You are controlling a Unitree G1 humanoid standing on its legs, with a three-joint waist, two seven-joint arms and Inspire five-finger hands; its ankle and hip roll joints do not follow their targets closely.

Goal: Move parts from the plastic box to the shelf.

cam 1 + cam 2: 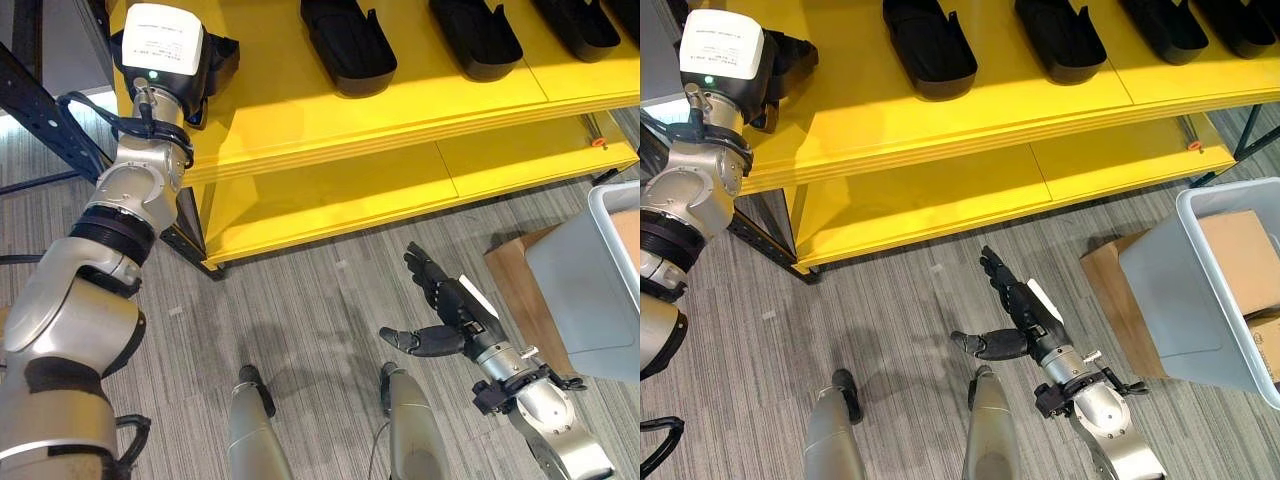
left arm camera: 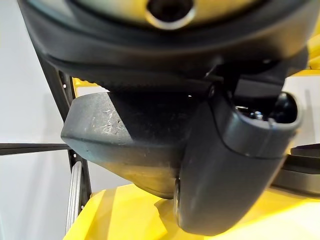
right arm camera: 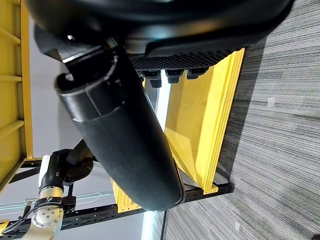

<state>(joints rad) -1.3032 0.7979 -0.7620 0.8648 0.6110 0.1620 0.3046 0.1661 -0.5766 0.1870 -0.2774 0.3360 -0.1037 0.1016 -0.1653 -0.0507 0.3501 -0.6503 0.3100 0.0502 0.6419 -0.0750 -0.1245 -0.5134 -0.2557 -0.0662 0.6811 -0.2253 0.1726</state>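
The yellow shelf (image 1: 400, 105) carries several black moulded parts (image 1: 348, 45) in a row on its upper tier. My left hand (image 1: 215, 62) is raised at the shelf's left end. In the left wrist view its thumb (image 2: 235, 165) is curled against a scuffed black part (image 2: 107, 125) under the palm, just above the yellow board. My right hand (image 1: 445, 315) hangs low over the floor, open and empty, with fingers straight and thumb (image 3: 120, 135) spread. The grey plastic box (image 1: 1180, 290) stands to its right.
Brown cartons (image 1: 1240, 260) lie inside the plastic box, and a flat cardboard piece (image 1: 520, 290) leans at its left side. The shelf's lower tier (image 1: 350, 200) is bare. A dark steel frame (image 1: 40, 115) stands left of the shelf. Grey striped floor lies in front of the shelf.
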